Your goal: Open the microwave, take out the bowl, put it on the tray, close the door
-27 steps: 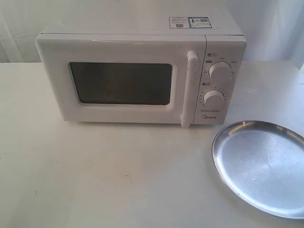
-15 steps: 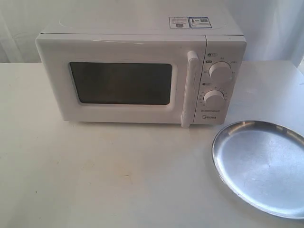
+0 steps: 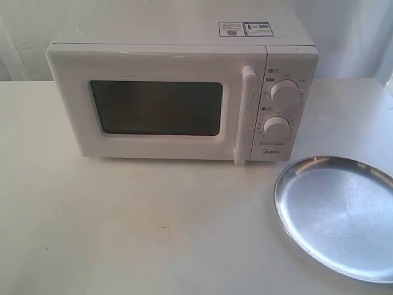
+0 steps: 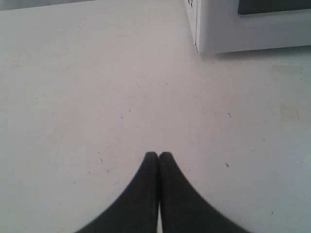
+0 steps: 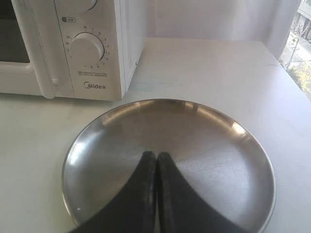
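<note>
The microwave (image 3: pixel 184 61) has a smooth white casing that looks like painted metal or plastic, with a soft sheen along its top front edge. Its door window (image 3: pixel 156 108) is dark and dully glossy. The bar handle (image 3: pixel 245 114) and two knobs (image 3: pixel 284 92) look like smooth white plastic. On the microwave's top sit printed stickers (image 3: pixel 245 28), paper-like. In front of the microwave's knob side, the tray (image 3: pixel 341 215) is bright polished metal, reflective, with fine scuffs clouding its floor. The table (image 3: pixel 123 233) under the microwave is matt white, speckled and faintly stained. Behind the microwave hangs white cloth (image 3: pixel 356 37). The left gripper (image 4: pixel 158 155) and right gripper (image 5: pixel 156 155) have smooth, matt black fingers.
</note>
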Available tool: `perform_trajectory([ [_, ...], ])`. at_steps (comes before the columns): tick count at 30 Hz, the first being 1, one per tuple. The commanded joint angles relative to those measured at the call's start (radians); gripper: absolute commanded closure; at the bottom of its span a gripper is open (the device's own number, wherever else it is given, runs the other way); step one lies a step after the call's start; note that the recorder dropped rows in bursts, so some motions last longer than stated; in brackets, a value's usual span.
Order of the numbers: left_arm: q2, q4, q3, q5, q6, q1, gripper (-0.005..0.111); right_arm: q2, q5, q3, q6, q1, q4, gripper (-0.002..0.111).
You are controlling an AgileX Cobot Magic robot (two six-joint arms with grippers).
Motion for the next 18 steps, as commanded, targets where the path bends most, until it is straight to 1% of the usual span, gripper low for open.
perform_trajectory([
  [1, -0.004, 0.000, 0.002, 0.001, 0.000, 0.001, 0.107, -0.006, -0.008, 0.005, 0.001, -0.005, -0.002, 0.108],
  [7, -0.004, 0.000, 0.002, 0.001, 0.000, 0.001, 0.107, -0.006, -0.008, 0.005, 0.001, -0.005, -0.002, 0.108],
  [11, -0.004, 0.000, 0.002, 0.001, 0.000, 0.001, 0.107, -0.006, -0.072, 0.005, -0.084, -0.005, -0.086, 0.108],
  [13, -0.004, 0.000, 0.002, 0.001, 0.000, 0.001, 0.107, -0.006, -0.166, 0.005, -0.057, -0.005, -0.050, 0.108],
  [16, -0.004, 0.000, 0.002, 0.001, 0.000, 0.001, 0.107, -0.006, -0.477, 0.005, 0.145, -0.005, 0.146, 0.108],
  [18, -0.004, 0.000, 0.002, 0.001, 0.000, 0.001, 0.107, -0.006, -0.629, 0.005, 0.205, -0.005, 0.158, 0.108],
])
